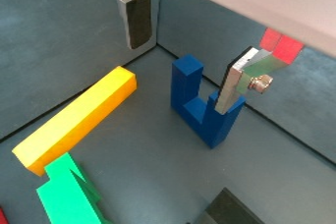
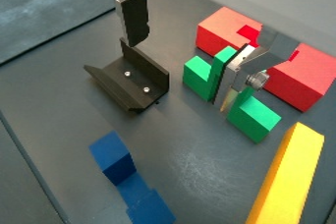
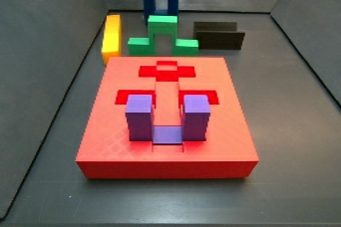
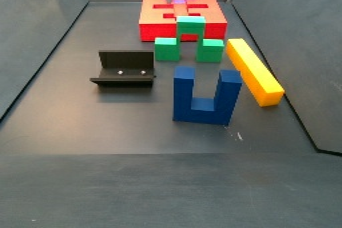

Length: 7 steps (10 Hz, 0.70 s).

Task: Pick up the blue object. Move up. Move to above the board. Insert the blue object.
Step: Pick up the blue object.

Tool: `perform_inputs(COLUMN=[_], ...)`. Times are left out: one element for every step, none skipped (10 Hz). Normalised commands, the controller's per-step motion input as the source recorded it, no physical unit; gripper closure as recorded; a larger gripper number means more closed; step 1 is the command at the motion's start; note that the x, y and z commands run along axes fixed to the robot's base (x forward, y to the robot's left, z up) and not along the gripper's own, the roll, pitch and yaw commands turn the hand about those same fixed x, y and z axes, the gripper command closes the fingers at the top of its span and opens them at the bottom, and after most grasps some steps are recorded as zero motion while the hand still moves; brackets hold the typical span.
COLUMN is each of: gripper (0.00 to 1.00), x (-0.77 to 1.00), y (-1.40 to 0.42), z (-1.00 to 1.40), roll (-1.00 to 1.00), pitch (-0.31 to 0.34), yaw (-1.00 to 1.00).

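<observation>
The first step is in hand: the pick-up has not happened yet. The blue object stands upright on the dark floor, prongs pointing up, nothing touching it. In that side view it sits nearest the camera, with the yellow bar just beside it at about 2 o'clock, the fixture off at 10 o'clock, and the green block at 12 o'clock between it and the board.

The board lies well apart from the blue object, at the far end of the floor. In a side view the purple block already sits in one of its recesses, and a red cross-shaped cut-out shows further along.

The tool hangs above the floor with its jaws spread wide and nothing between them; in a wrist view one finger and its partner stand well apart, the blue object below and between them. It looks raised over the piece rather than down around it, though how high I cannot tell.

Next, I judge, the tool needs to descend straight so the plates straddle one prong or the base, then close, keeping clear of the yellow bar alongside.
</observation>
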Motion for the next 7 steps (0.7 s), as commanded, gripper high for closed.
perform_inputs(gripper=[0.0, 0.0, 0.0, 0.0, 0.0, 0.0, 0.0], x=[0.48, 0.14, 0.0, 0.19, 0.48, 0.49, 0.37], y=[0.86, 0.78, 0.0, 0.33, 0.83, 0.74, 0.43], z=[-0.24, 0.0, 0.0, -0.07, -0.09, -0.14, -0.24], roll=[0.0, -0.03, 0.0, 0.0, 0.0, 0.0, 0.07], pitch=[0.0, 0.0, 0.0, 0.007, 0.09, 0.089, 0.033], yaw=[-0.12, -0.03, 0.0, 0.0, -0.03, -0.03, 0.0])
